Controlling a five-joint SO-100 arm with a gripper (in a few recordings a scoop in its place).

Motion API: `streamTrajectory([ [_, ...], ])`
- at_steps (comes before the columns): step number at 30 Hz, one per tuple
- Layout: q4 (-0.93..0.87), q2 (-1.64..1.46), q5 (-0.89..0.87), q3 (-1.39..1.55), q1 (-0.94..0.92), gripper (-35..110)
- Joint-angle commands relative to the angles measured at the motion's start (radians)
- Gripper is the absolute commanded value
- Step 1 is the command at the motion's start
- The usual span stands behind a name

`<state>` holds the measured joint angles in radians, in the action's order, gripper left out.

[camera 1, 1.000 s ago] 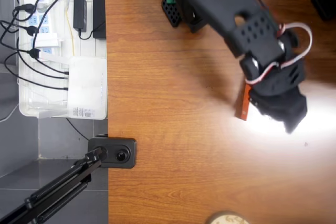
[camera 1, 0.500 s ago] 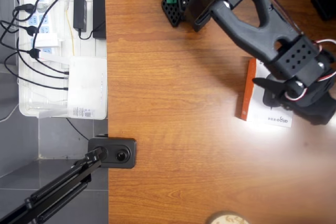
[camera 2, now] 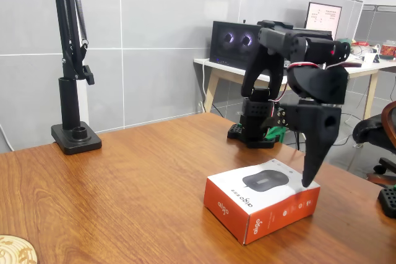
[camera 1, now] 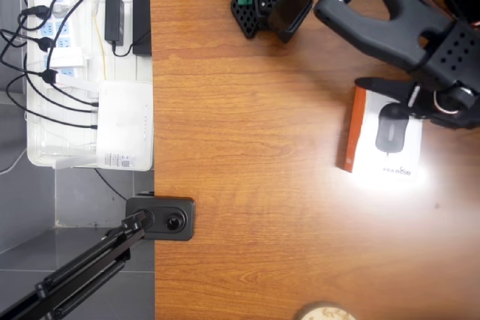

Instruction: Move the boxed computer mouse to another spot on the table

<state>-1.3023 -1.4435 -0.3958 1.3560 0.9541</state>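
Overhead view: the boxed mouse (camera 1: 384, 140) lies flat on the desk (camera 1: 247, 207) right of the middle of the view, about halfway between the far and near edges, its orange side turned toward the middle of the desk. A patch of glare washes out the near end of the box, so the small grey print there is hard to read. The black arm (camera 1: 375, 13) reaches from its base at the far edge out to the right, and its wrist runs off the right border, so part of it is cut off. The fingers (camera 1: 401, 94) sit over the far end of the box; from above they merge into one dark shape and their spacing cannot be told.

In the fixed view the box (camera 2: 263, 205) shows its printed mouse on top and an orange side toward the camera. The fingers (camera 2: 312, 177) point straight down, the tip just at the top face near the box's right corner; whether it touches is unclear. They look like a single tapered blade, so I cannot tell if they are apart or together, and nothing is clamped between them.

Off the desk's left edge in the overhead view, a white tray (camera 1: 86, 73) holds power strips and cables.
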Motion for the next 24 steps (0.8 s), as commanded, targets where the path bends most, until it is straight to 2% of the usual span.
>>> streamTrajectory([
  [1, -0.035, 0.012, -0.040, -0.037, 0.018, 88],
  [8, 0.049, 0.054, -0.060, -0.060, 0.017, 91],
  [24, 0.034, 0.160, -0.051, -0.278, -0.052, 93],
])
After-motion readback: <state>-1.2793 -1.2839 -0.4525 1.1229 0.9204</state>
